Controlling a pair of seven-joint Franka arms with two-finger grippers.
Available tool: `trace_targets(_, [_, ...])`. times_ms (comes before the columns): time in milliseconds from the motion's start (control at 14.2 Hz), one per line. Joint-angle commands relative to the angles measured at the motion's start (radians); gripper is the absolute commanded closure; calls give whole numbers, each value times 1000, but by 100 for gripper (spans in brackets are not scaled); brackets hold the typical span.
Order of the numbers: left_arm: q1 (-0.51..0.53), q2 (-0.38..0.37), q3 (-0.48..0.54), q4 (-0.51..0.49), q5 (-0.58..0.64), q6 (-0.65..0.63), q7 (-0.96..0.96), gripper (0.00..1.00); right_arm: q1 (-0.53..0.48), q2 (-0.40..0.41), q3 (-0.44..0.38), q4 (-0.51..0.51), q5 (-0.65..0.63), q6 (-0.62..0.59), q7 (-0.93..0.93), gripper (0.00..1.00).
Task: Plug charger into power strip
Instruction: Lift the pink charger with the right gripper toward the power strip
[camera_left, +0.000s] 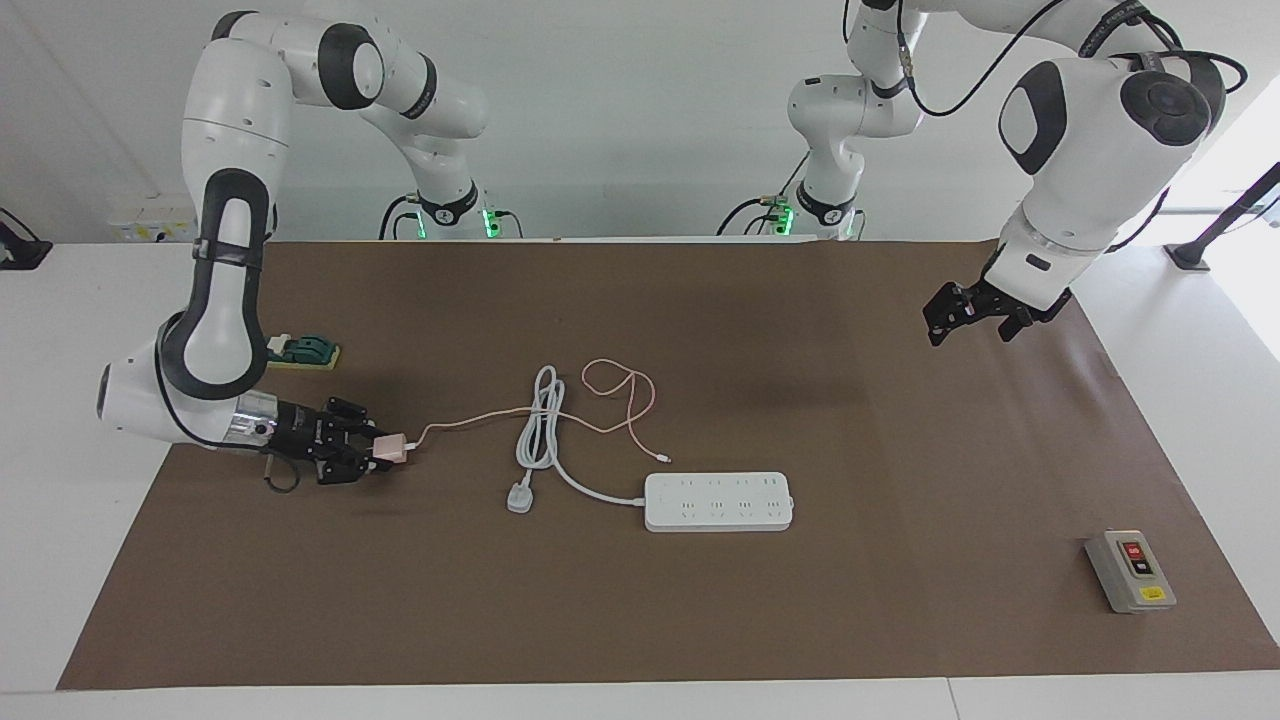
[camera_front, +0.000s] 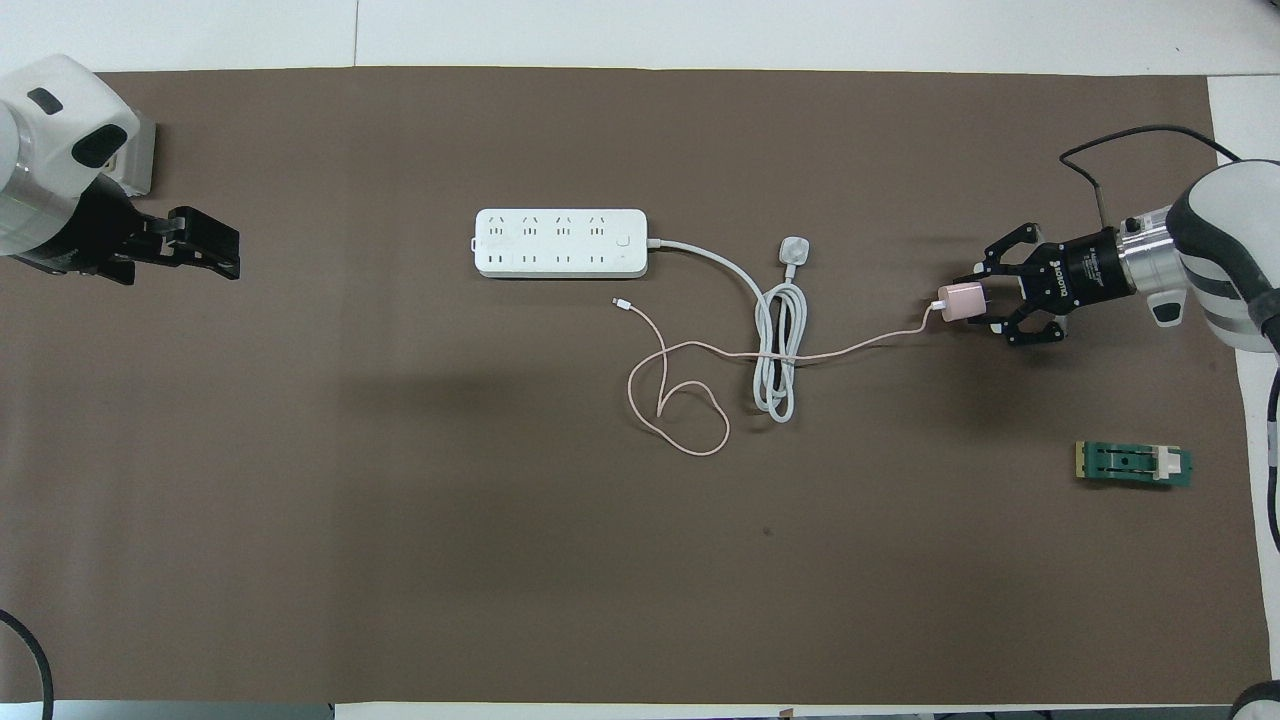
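The pale-pink charger (camera_left: 390, 448) is at the right arm's end of the brown mat, and my right gripper (camera_left: 379, 453) is shut on it, low over the mat. It shows in the overhead view too, the charger (camera_front: 958, 300) between the right gripper's (camera_front: 978, 302) fingers. Its thin pink cable (camera_left: 615, 392) trails in loops toward the white power strip (camera_left: 718, 502), which lies flat mid-table with its sockets facing up (camera_front: 560, 243). My left gripper (camera_left: 945, 320) waits in the air over the left arm's end of the mat (camera_front: 205, 245).
The strip's thick white cord and three-pin plug (camera_left: 520, 497) lie coiled between the charger and the strip, and the pink cable crosses over them. A green board (camera_left: 305, 350) lies near the right arm. A grey switch box (camera_left: 1130, 572) sits at the left arm's end.
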Motion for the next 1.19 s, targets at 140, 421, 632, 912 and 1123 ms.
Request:
trace_targets(140, [-22,16,0,13,20,-3,17,0,73,-79,6,52,16,-92,155,100])
trace_targets(421, [-21,25,-3,7,15,-7,65,0,171,-109,41,125,66,-103,374,100])
trace_targets(632, [-24,65,-1,11,16,-7,53,0,269,-121,49,150,124,-92,472,100])
trace_targets(912, [-7,102,-15,19,-129,-27,76,0,438,-135,49,153,157,63,613,100])
trace_targets(1123, [-12,110,-15,21,-285,-23,80,0,538,-132,49,149,157,182,672,100])
